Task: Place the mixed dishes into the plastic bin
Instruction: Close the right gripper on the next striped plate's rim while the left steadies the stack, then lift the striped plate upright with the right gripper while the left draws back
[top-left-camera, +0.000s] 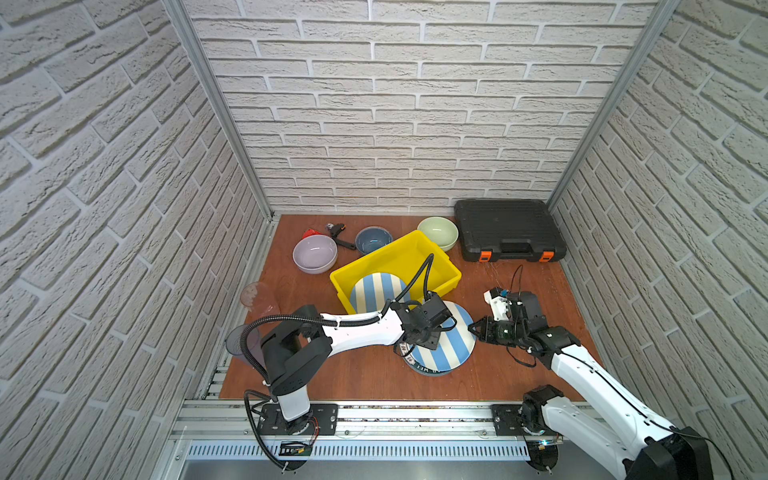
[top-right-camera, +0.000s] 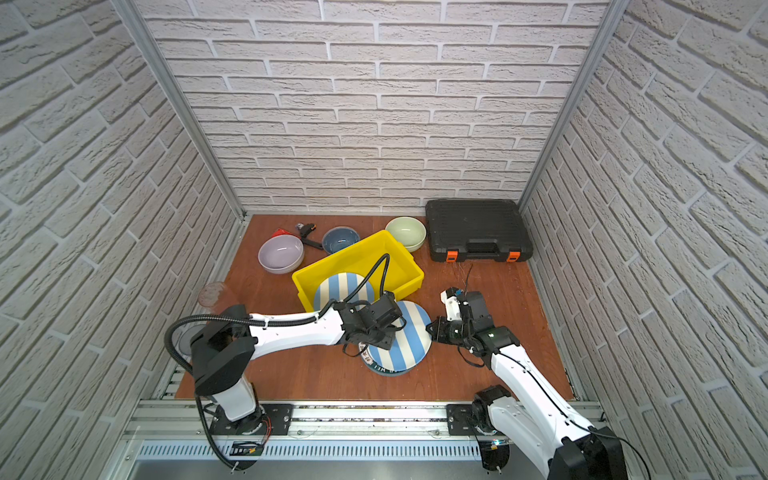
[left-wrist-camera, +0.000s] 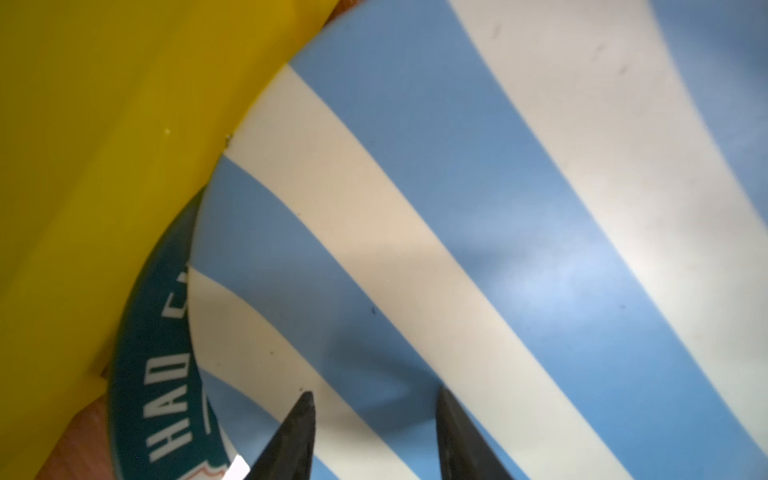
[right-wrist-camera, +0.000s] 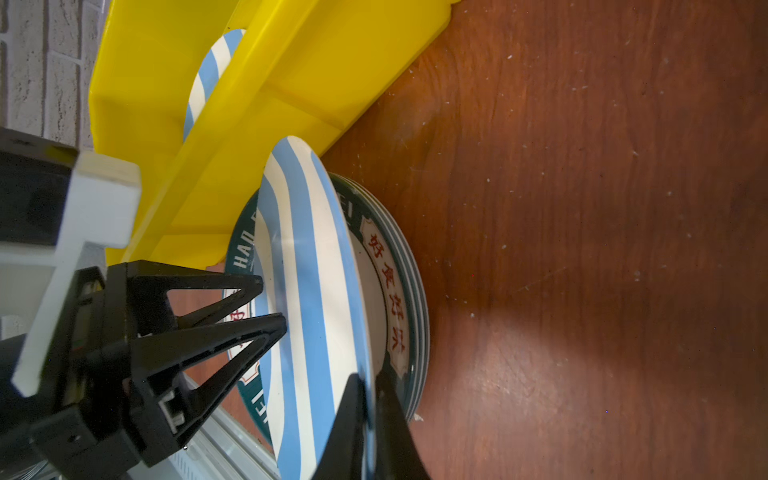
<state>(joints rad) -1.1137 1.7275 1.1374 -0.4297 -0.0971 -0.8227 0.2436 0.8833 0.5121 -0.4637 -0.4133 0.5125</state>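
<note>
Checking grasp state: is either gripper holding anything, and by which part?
Right gripper pinches the rim of the top striped plate, tilted off the printed plates. Left gripper is open, tips at the plate's face, holding nothing.

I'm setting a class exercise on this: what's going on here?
Two robot arms are handling dishes beside the yellow bin. One striped plate sits in it. The right tool is shut on the rim of a second striped plate, tilted up off the printed plates, while the left tool is open above it. The lilac bowl and others sit outside.
</note>
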